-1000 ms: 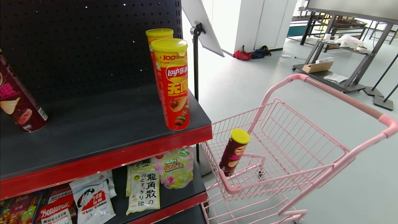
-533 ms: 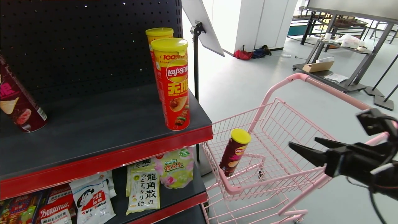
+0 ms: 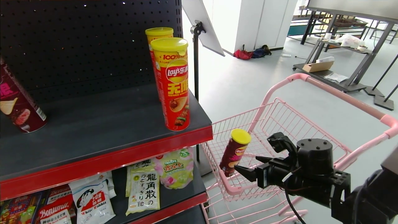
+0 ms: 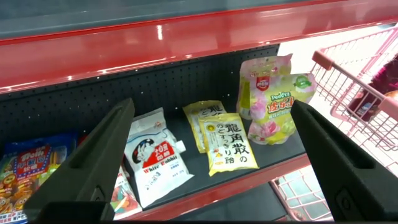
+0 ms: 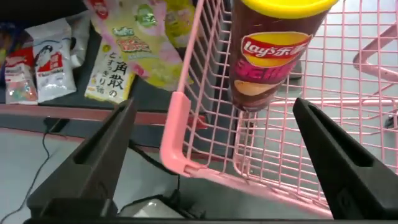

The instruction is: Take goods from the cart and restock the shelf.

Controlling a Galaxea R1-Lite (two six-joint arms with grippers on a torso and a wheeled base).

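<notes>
Maroon chip can (image 3: 233, 152): leaning a little, in the pink cart's (image 3: 342, 96) corner nearest the shelf (image 3: 93, 124).
Right gripper (image 3: 248, 165): jaws wide, empty; pointed at the can, near it, not touching.
Left gripper (image 4: 211, 104): jaws wide, empty; facing the snack bags (image 4: 227, 143) on the lower shelf.
Upper shelf: two red cans (image 3: 174, 84) at the right end, one behind the other.

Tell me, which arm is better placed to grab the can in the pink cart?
The right, probably. The right gripper is open and pointed at the can in the cart. The left gripper, also open, faces the snack bags on the lower shelf instead.
</notes>
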